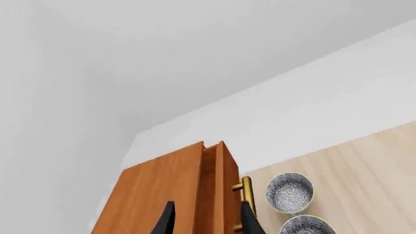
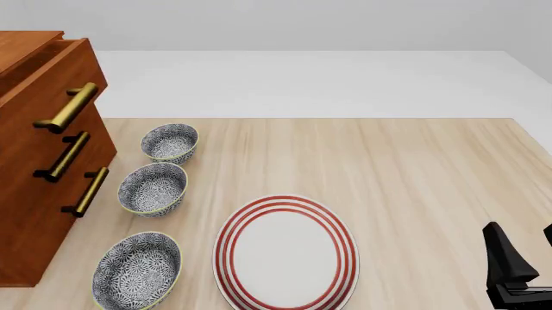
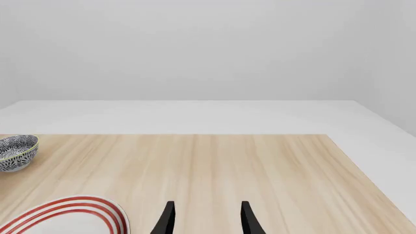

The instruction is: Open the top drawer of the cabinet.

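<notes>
My left gripper [image 1: 204, 219] sits closest to the lens, fingers spread with nothing between them; just past them stands the cabinet [image 2: 35, 194] at the table's left edge, its top drawer [image 2: 48, 84] already pulled a little proud of the two below. The brass handle [image 2: 67, 108] runs lengthwise across the drawer front — one finger lies right beside it, so my left arm is the nearer. My right gripper [image 3: 204, 219], also spread and empty, waits well apart. Outward: three patterned bowls [image 2: 152, 188] — all empty; a red-ringed plate [image 2: 286, 253], bare.
</notes>
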